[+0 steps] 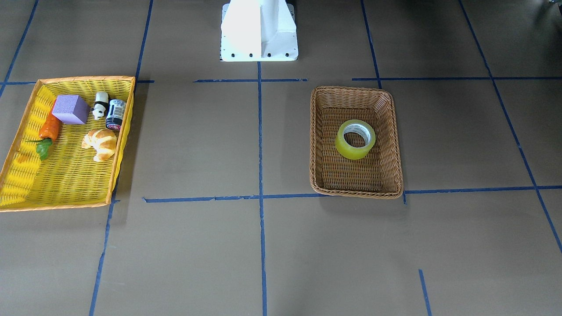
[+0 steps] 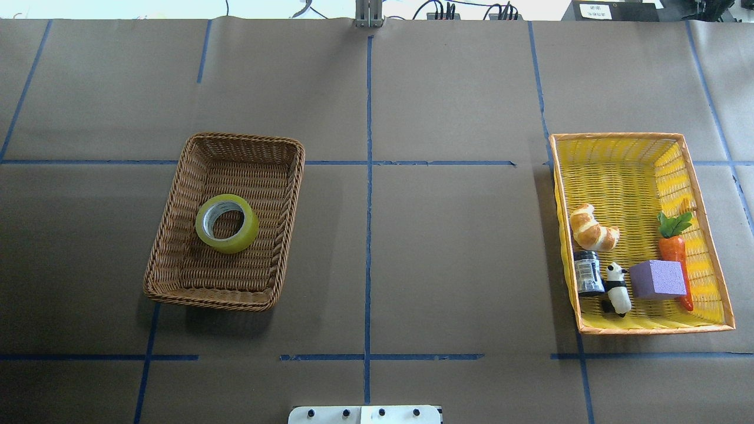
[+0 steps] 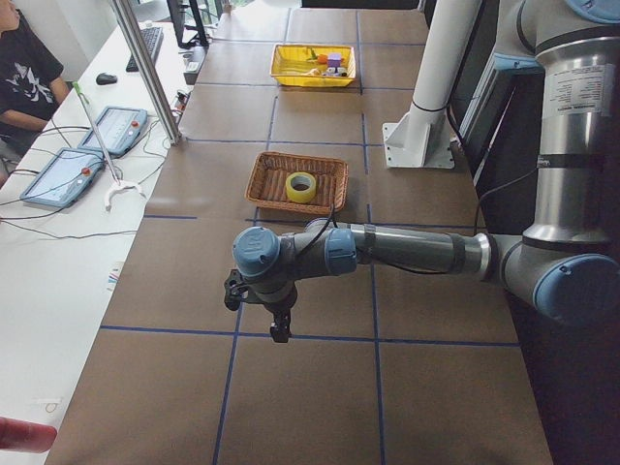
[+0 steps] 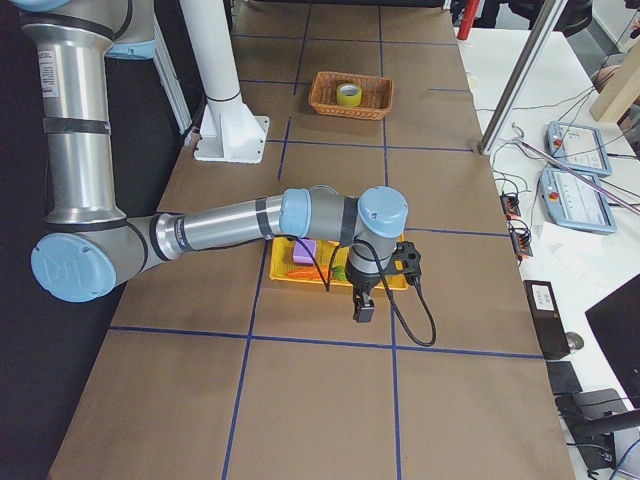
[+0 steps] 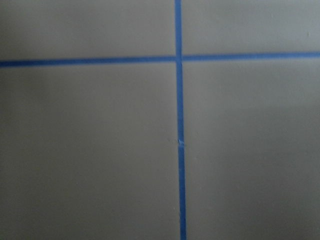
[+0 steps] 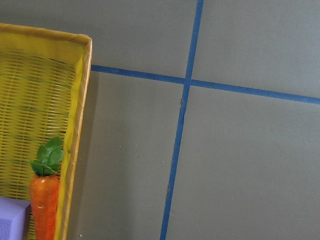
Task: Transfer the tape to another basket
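Here we are, and the wide roll of translucent yellow packing tape (image 1: 355, 139) lies flat in the middle of the rectangular brown woven wicker basket (image 2: 244, 138), core hole facing up, clear of all four walls. Nothing is touching it.

Over on the robot's right side sits the bright yellow woven tray with the orange rim (image 1: 83, 79), well apart from the basket. It holds a golden croissant (image 1: 101, 143), a purple foam cube (image 1: 71, 109), an orange toy carrot with green leaves (image 1: 49, 128), a small black-and-white panda figure (image 1: 101, 105) and a black jar with a printed label (image 1: 116, 114) just beside the panda.

The left gripper (image 3: 279, 327) hangs pointing down over bare brown paper, out toward the table's end and away from the basket; its wrist camera looks at a crossing of blue tape lines (image 5: 179, 58). From here I can't tell how its jaws stand.

The right gripper (image 4: 362, 308) points down just past the outer edge of the yellow tray; its wrist camera catches the tray's corner and the carrot. Gaping or pinched, I can't tell either.
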### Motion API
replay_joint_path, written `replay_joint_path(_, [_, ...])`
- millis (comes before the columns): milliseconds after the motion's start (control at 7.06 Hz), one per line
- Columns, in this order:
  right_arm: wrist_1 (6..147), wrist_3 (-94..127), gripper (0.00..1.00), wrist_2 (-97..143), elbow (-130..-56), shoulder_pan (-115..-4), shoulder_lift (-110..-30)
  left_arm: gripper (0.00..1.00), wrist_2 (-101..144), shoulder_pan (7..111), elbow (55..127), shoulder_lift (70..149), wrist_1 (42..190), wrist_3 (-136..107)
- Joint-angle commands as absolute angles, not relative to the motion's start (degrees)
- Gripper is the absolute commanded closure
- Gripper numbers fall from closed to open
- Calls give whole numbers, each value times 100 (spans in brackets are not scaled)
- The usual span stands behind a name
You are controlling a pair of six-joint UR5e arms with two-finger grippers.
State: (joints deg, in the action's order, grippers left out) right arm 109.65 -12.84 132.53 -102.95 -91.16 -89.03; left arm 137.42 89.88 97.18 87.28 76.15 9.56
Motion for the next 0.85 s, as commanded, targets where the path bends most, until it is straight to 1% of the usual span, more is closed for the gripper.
replay_joint_path(0, [10951, -1283, 0, 13236, -10274, -8992, -8921, 0, 13720, 8939, 9686, 8693, 7611, 967])
replay_joint_path(283, [10942, -1266, 0, 13245, -10240, -8816, -8921, 0, 13247, 8938, 9677, 8692, 7655, 1002])
replay_joint_path(709, [10942, -1274, 0, 13228, -10222, -8815, -8930, 0, 13271, 8930, 9686, 8719, 7690, 949])
